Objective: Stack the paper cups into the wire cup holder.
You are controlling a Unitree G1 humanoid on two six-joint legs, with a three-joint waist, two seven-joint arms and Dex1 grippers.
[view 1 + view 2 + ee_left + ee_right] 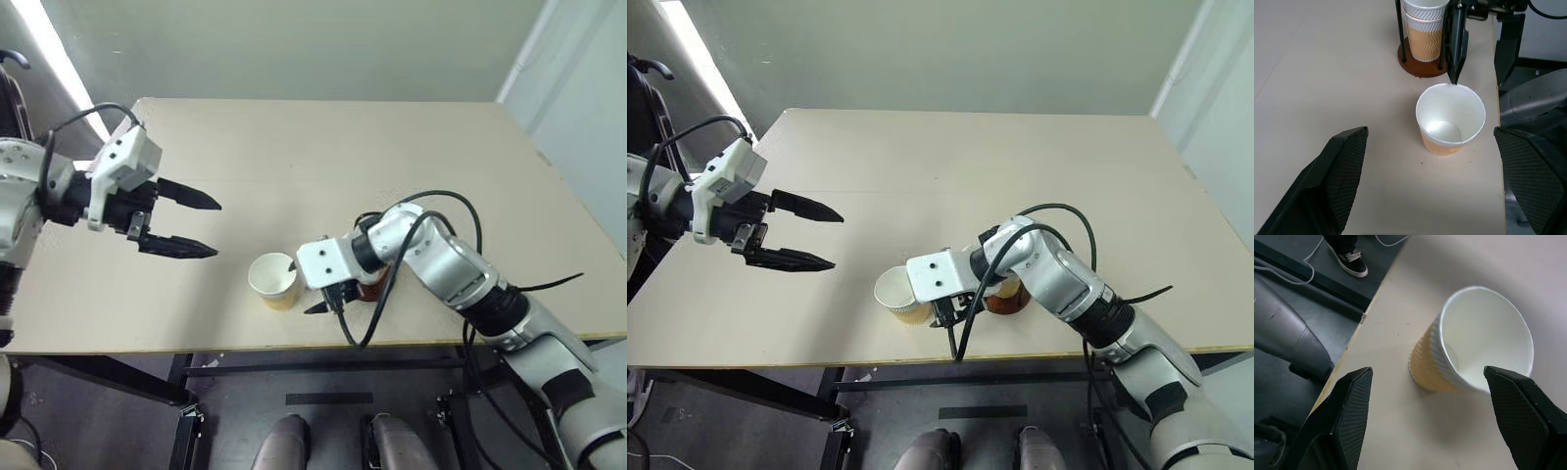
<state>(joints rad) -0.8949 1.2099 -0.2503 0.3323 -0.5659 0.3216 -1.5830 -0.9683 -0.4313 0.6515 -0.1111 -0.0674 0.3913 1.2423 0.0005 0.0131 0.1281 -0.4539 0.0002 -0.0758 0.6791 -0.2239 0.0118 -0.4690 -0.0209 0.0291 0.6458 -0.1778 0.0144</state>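
Two paper cups already sit one inside the other in the wire cup holder, which stands near the front edge of the counter. One more cup, the loose cup, stands upright just to the left of the holder, with its open mouth up. So you are on the last cup, and the step in hand is picking it up.

Your right claw is wide, with nothing in it. It hangs low right at the loose cup, pointing left and down. One black finger has its tip at the cup's rim, and the right wrist view shows the cup between the two fingers.

Your left claw is wide too, and it holds nothing. It hovers above the left part of the counter, well apart from the cup.

Next, I think you should bring the right claw a little lower around the cup wall and close it softly. The cup is thin paper, so a hard squeeze could crush it. Then lift it, carry it right over the two stacked cups, and drop it straight in between the wires.
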